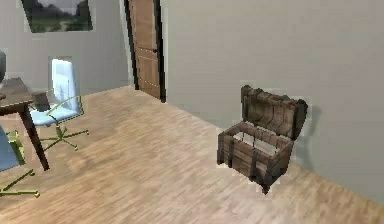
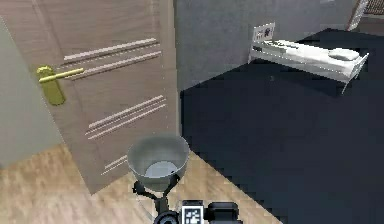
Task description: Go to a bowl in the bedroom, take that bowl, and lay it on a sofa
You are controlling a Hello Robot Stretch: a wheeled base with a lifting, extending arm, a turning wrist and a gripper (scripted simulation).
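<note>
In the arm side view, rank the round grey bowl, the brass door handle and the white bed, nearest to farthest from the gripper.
From the gripper:
1. Round grey bowl, right at its far end.
2. Brass door handle, on the pale wooden door at left.
3. White bed, far off at upper right.

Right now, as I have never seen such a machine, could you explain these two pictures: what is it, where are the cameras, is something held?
This is a wheeled robot with one arm and a two-finger gripper. The forward view looks ahead from the robot: an open wooden chest stands on the wood floor, and there are also a desk, a chair and a brown door. The arm side view looks out sideways: the gripper holds a grey bowl, which hangs in the air beside a pale door; farther off stands a bed.
</note>
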